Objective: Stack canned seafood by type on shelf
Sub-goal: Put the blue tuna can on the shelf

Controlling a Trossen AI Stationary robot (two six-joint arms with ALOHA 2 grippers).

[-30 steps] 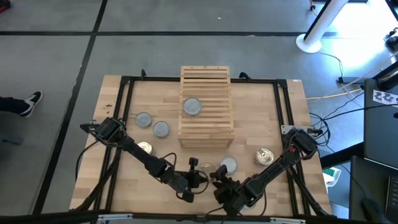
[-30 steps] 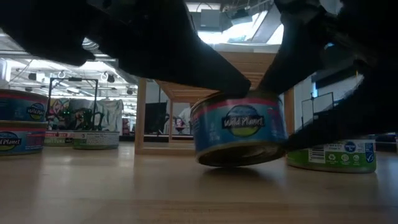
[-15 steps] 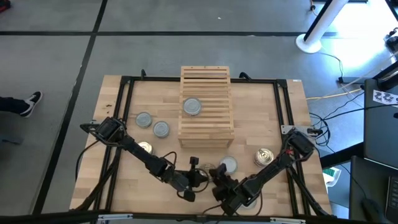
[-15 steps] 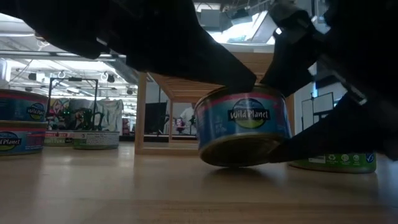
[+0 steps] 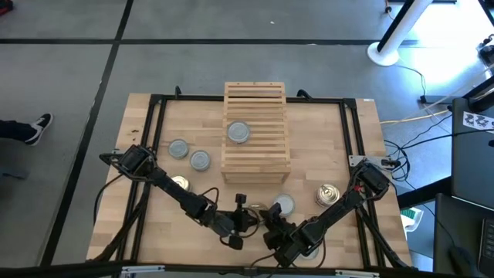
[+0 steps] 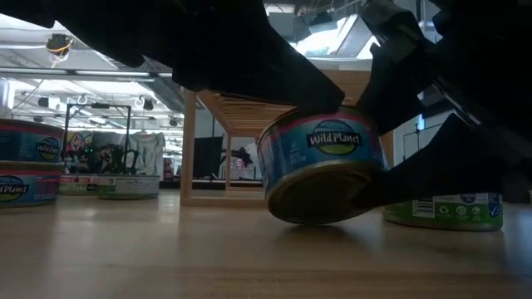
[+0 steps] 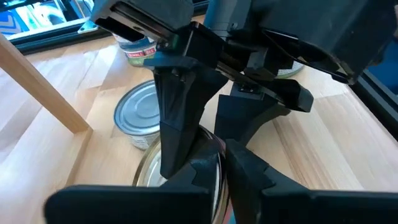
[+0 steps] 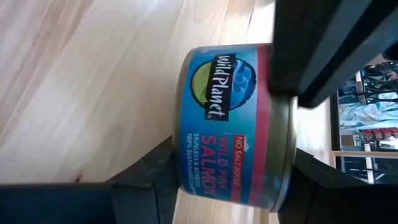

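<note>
A salmon can with a blue-and-pink label sits tipped between both grippers near the table's front edge, its underside turned toward the near edge. My left gripper reaches in from the left and is shut on it. My right gripper comes from the right and is shut around it. A grey-topped can rests flat on the slatted wooden shelf. Other cans stand on the tabletop: two grey-topped, one golden, one grey, one golden. My left gripper pinches the can's top rim between its two fingers, slanting down from the table's left. My right gripper holds the can across its height: one finger under the bottom face, the other on the top. It comes slanting down from the right. The can is tilted; whether its low edge touches the table I cannot tell.
The shelf stands at the table's far middle, most of its slats bare. The grey can stands just behind the held can, toward the right. Black frame rails run along the table's sides. A person's shoe shows on the floor at left.
The salmon can has tipped further, so more of its underside faces the near edge. My right gripper has edged in around the can, its lower finger now under the can's bottom. My left gripper has stayed on the top rim.
</note>
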